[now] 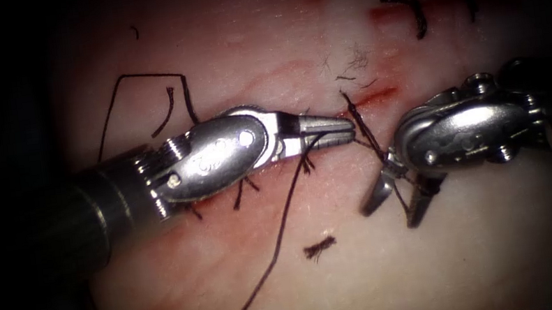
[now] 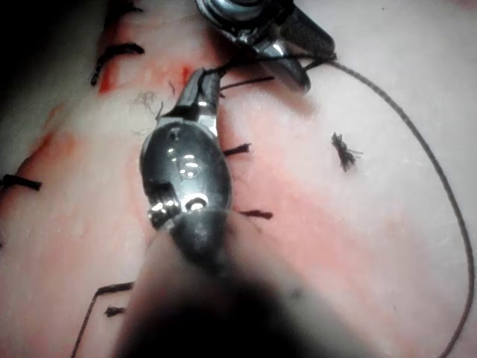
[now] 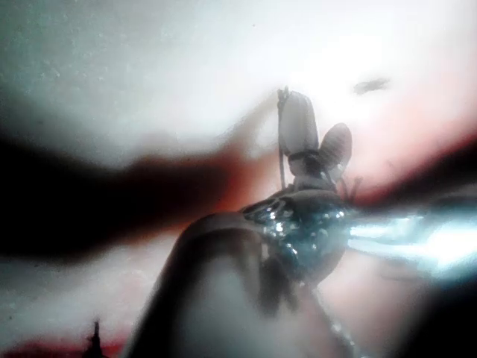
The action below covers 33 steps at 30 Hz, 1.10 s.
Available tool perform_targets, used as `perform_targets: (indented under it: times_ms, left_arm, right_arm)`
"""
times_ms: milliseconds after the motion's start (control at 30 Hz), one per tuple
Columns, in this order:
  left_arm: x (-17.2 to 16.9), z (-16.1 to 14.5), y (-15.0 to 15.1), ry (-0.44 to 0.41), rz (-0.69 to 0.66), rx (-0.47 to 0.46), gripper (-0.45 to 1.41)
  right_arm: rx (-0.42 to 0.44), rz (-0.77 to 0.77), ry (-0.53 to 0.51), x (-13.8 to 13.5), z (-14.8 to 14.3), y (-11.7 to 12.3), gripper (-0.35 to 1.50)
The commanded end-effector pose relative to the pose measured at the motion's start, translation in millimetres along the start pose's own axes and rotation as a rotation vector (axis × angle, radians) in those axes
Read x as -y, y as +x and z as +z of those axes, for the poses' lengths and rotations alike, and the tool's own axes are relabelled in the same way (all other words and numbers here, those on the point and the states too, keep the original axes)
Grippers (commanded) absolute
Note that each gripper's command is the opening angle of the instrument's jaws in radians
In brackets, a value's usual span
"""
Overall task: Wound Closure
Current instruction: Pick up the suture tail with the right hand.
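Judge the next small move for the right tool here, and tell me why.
Probably shut the right end effector on the thread. Its jaws stand open astride a strand that rises to the cut, while the left end effector is shut on thread near the same spot. I cannot make out a needle.

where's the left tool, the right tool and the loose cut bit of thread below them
left tool (image 1: 336, 128): endoscope view, tip of its shut jaws on the thread
right tool (image 1: 397, 198): endoscope view, gap between its open jaws
cut thread end (image 1: 320, 247): endoscope view, middle of the frayed piece
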Motion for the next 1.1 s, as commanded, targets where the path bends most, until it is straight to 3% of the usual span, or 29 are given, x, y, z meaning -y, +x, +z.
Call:
perform_targets:
  times_ms: [33, 333, 900, 967, 1000, 1033, 1100]
  left_arm:
    - [0.6, 0.4, -0.2, 0.001, 0.003, 0.0, -0.35]
    - [0.4, 0.3, -0.1, 0.001, 0.003, -0.004, -0.35]
    - [0.2, 0.3, 0.0, -0.001, 0.003, -0.002, -0.35]
    - [0.2, 0.3, 0.0, -0.001, 0.003, -0.002, -0.35]
    - [0.2, 0.3, 0.0, -0.001, 0.003, -0.002, -0.35]
    - [0.2, 0.3, 0.0, -0.001, 0.002, -0.002, -0.35]
    - [0.2, 0.3, 0.0, -0.001, 0.002, -0.002, -0.35]
  right_arm:
    - [0.005, -0.003, 0.004, -0.8, 0.2, -0.5, 0.73]
    - [0.086, -0.042, 0.078, 0.2, 2.3, -1.5, 0.74]
    - [0.164, -0.057, 0.172, 1.8, 2.4, -3.1, 0.73]
    - [0.166, -0.058, 0.174, 1.8, 2.7, -3.1, 0.56]
    - [0.163, -0.058, 0.182, 1.8, 2.9, -3.1, 0.34]
    - [0.164, -0.063, 0.182, 1.7, 3.1, -3.2, -0.28]
    - [0.162, -0.06, 0.193, 1.5, 3.2, -3.2, -0.35]
